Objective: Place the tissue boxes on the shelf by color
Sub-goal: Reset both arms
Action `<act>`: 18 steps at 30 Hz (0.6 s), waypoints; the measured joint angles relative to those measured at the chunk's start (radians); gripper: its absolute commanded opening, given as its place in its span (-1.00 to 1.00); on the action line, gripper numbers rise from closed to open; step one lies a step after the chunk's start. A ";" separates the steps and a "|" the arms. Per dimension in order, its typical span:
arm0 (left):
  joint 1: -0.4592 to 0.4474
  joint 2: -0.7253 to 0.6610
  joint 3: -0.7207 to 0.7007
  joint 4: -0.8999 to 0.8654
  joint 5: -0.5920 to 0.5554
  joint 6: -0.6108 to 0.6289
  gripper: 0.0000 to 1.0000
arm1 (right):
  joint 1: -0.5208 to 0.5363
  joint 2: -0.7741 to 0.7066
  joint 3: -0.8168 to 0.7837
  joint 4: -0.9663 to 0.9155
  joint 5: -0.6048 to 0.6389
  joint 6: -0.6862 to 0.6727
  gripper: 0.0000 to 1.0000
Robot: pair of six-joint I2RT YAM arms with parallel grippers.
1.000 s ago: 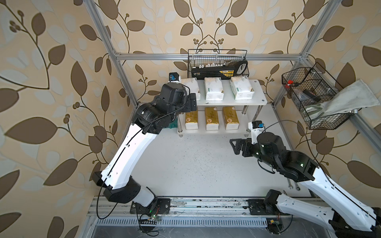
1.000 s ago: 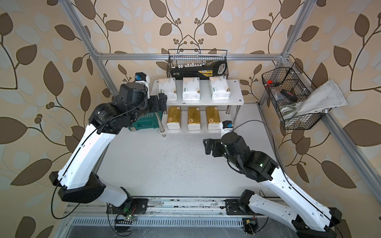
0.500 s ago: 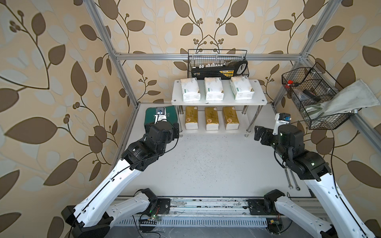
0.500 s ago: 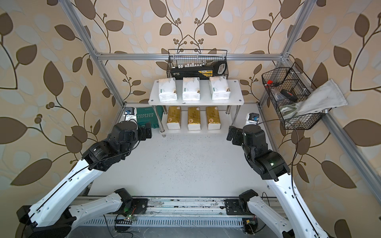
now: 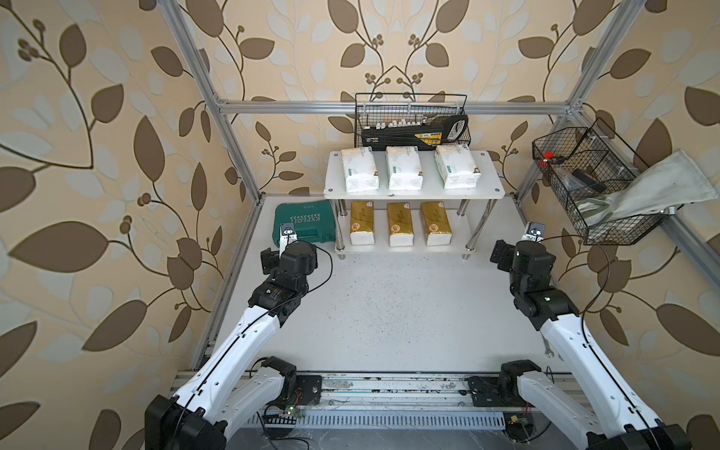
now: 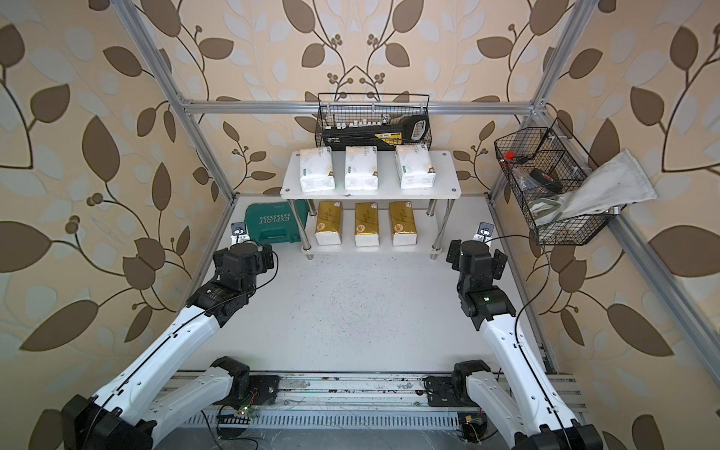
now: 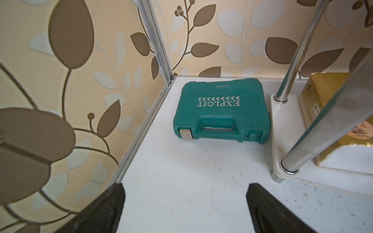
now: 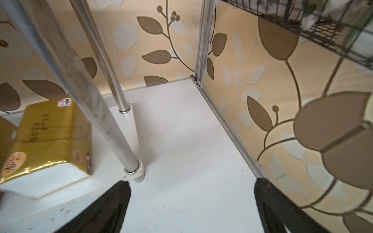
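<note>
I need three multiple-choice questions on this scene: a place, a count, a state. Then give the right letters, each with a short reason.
1. Where does the teal tool case lie?
A. on the table beside the shelf
B. on top of the shelf
C. under the shelf

2. How many white tissue packs are on the top board?
A. two
B. three
C. four

3. How is the left gripper?
A. open and empty
B. shut on a pack
C. shut on the case

Answers:
1 A: it rests on the table by the shelf's legs.
2 B: three lie in a row.
3 A: its fingers stand apart, nothing between.
</note>
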 measured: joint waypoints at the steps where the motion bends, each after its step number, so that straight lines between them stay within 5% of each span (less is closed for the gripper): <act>1: 0.023 0.010 -0.021 0.049 0.016 0.008 0.98 | -0.005 0.021 -0.021 0.035 -0.002 -0.010 0.98; 10: 0.143 0.136 -0.201 0.394 0.150 0.085 0.98 | -0.008 0.275 -0.191 0.356 -0.035 -0.016 0.99; 18: 0.163 0.209 -0.320 0.584 0.190 0.107 0.98 | -0.006 0.422 -0.371 0.742 -0.081 -0.064 0.98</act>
